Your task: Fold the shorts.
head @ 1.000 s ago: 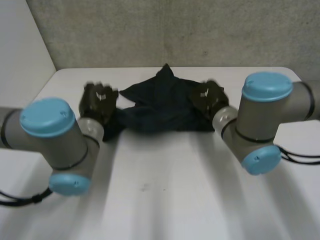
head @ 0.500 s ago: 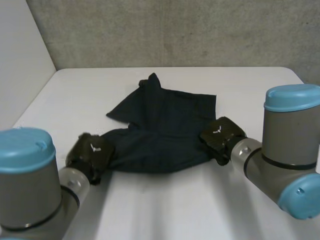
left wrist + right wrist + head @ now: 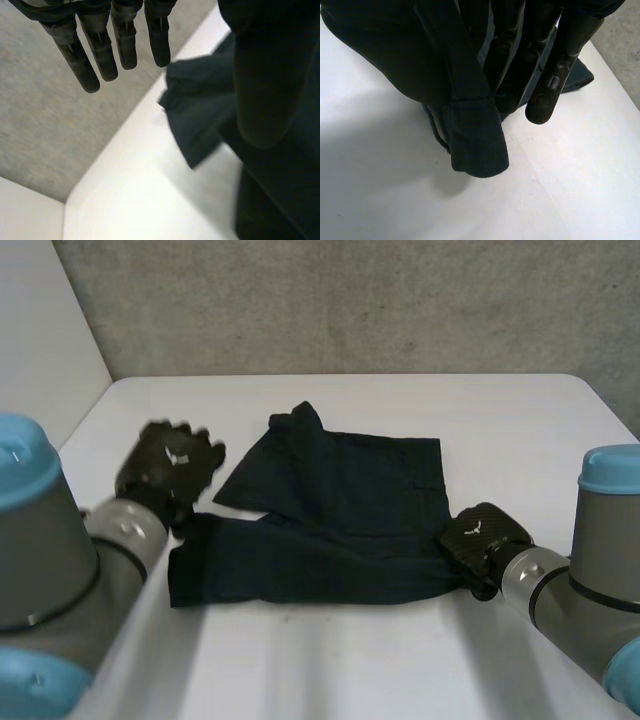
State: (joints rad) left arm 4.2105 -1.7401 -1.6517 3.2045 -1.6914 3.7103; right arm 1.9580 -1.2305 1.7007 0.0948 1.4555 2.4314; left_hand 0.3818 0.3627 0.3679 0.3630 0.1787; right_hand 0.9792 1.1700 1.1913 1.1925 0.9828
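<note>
We see the shorts (image 3: 330, 530) lying dark and mostly flat in the middle of the white table (image 3: 330, 660), their long axis running across it from the robot's left to its right. The near part is a long band. Behind it lies a broader panel with one corner rucked up at the far left.

The right end is where the grip is. The right hand (image 3: 483, 537) sits at the near right corner. In its wrist view a hem (image 3: 475, 145) is pinched between the thumb and the straight fingers (image 3: 560, 70), raised a little off the table with shadow beneath it.

The left end lies free. The left hand (image 3: 170, 468) hovers just beside that end, on its far side and off the cloth, with fingers straight, spread and holding nothing.

We judge that the coming move turns on this imbalance. The near left corner lies closer to the robot than the left hand does, and that hand is much the nearer of the two. It would have to come down and back toward the robot to take the corner, so that both ends are held before any fold. We cannot tell which way the fold will go.
</note>
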